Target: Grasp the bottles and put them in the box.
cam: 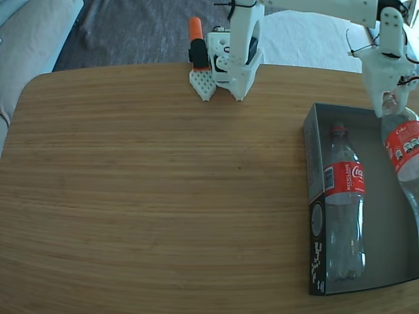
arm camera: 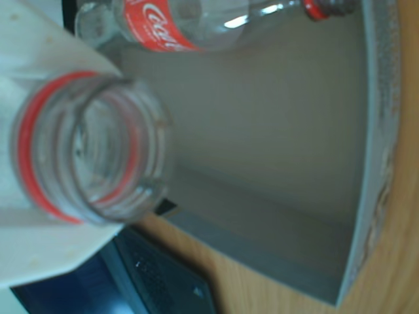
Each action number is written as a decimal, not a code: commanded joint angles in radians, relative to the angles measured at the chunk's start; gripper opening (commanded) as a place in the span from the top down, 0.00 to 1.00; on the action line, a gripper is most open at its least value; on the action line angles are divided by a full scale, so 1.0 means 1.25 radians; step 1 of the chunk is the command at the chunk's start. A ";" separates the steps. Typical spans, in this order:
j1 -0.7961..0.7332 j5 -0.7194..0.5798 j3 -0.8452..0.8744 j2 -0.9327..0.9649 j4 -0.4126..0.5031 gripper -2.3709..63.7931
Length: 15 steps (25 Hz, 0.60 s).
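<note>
While one bottle (cam: 344, 203) lies inside the box (cam: 313, 170), the gripper (cam: 387, 99) is closed on the second bottle (cam: 404, 147) at its neck, above the right side. If released tilted, it may catch the rim or roll out

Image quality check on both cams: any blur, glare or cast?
Fixed view: sharp enough, bluish cast, background cloth top right blown out, soft glare on the table. Wrist view: the held bottle fills the left, its open neck soft from closeness; the box floor looks smeared; a highlight on the boxed bottle.
</note>
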 commanded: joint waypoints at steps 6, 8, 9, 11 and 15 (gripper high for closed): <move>-0.022 0.093 -0.191 -0.112 0.002 0.97; -0.023 0.131 -0.205 -0.131 0.004 0.97; -0.023 0.153 -0.207 -0.137 0.004 0.97; -0.025 0.201 -0.211 -0.144 0.017 0.97; -0.034 0.261 -0.214 -0.162 0.081 0.97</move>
